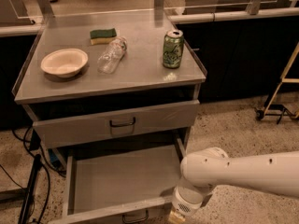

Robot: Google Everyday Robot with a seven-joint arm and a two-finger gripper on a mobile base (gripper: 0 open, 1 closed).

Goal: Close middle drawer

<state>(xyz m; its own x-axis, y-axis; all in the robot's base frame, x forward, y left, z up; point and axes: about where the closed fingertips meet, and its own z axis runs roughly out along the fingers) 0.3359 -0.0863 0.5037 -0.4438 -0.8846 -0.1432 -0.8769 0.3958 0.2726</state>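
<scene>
While middle drawer (124, 178) stands open | hand (177, 214) by its front-right corner | grip state: cannot tell

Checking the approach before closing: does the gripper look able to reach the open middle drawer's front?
Probably yes. The gripper sits low, close beside one end of the front of the middle drawer, and nothing lies between them.

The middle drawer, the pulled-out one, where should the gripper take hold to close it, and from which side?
Probably the small dark handle at the centre of the narrow front panel of the middle drawer, approached from the front: it stands pulled out toward the camera. The gripper sits by the panel's right end as seen.
</scene>
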